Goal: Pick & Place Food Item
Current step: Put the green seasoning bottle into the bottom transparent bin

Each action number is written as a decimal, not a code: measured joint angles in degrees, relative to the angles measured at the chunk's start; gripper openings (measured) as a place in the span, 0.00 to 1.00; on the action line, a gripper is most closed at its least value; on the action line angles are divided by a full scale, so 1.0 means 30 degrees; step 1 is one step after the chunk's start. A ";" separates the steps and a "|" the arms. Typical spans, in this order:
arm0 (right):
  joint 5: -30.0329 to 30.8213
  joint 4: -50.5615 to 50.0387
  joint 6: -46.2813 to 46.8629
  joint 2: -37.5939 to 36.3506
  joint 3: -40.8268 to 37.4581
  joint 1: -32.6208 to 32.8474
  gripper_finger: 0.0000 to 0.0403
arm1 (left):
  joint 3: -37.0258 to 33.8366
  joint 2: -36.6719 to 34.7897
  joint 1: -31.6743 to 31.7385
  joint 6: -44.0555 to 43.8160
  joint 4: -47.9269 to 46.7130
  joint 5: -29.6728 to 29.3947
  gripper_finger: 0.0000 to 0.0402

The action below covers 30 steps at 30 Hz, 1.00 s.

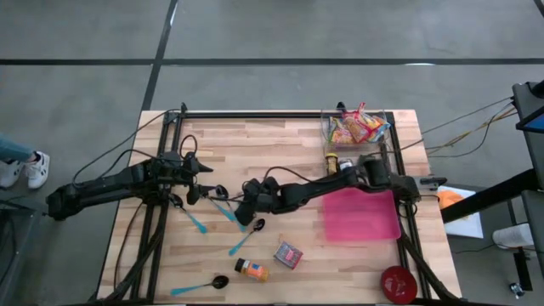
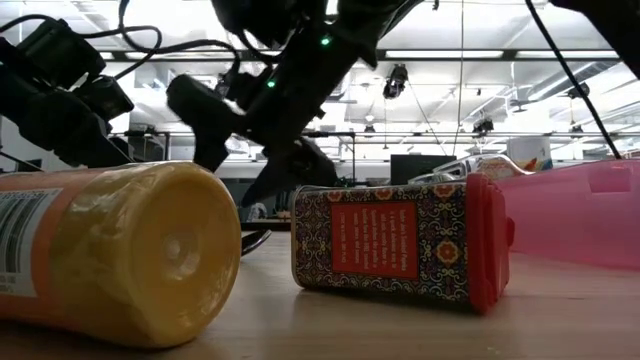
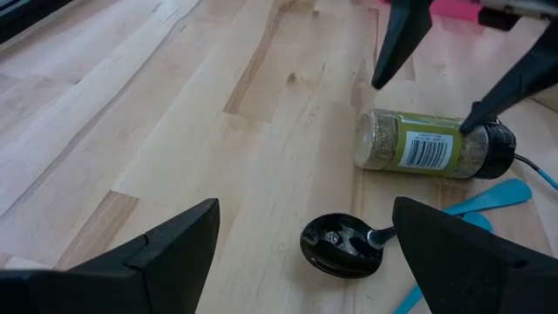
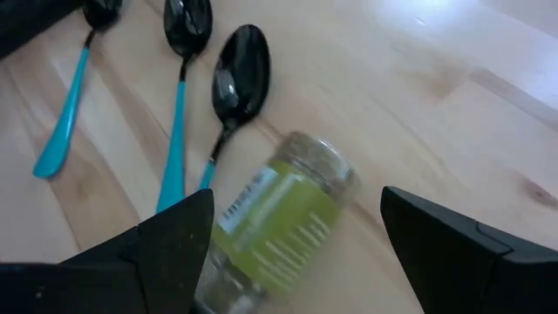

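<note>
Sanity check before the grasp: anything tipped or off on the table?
Yes. The green-labelled spice jar lies on its side under the open right gripper, beside the blue-handled spoons. The orange bottle and the patterned red-capped box near the front edge are also on their sides. No spill visible.

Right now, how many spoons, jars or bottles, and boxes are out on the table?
Blue-handled spoons: 5
Jars or bottles: 3 (green herb jar, orange bottle, small bottle by the basket)
Red patterned box: 1
Total: 9
</note>
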 joint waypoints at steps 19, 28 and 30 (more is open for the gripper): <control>-0.0316 -0.2114 0.0358 0.1841 0.1402 -0.0407 0.81 | -0.0007 -0.0001 -0.0001 0.0000 0.0004 0.0000 0.86; -0.0538 -0.2760 0.0656 0.1863 0.1402 -0.0457 0.79 | -0.0007 0.0005 -0.0001 0.0000 0.0007 0.0000 0.86; -0.0549 -0.2836 0.0653 0.1863 0.1402 -0.0470 0.75 | -0.0007 0.0006 -0.0001 0.0000 0.0007 0.0000 0.86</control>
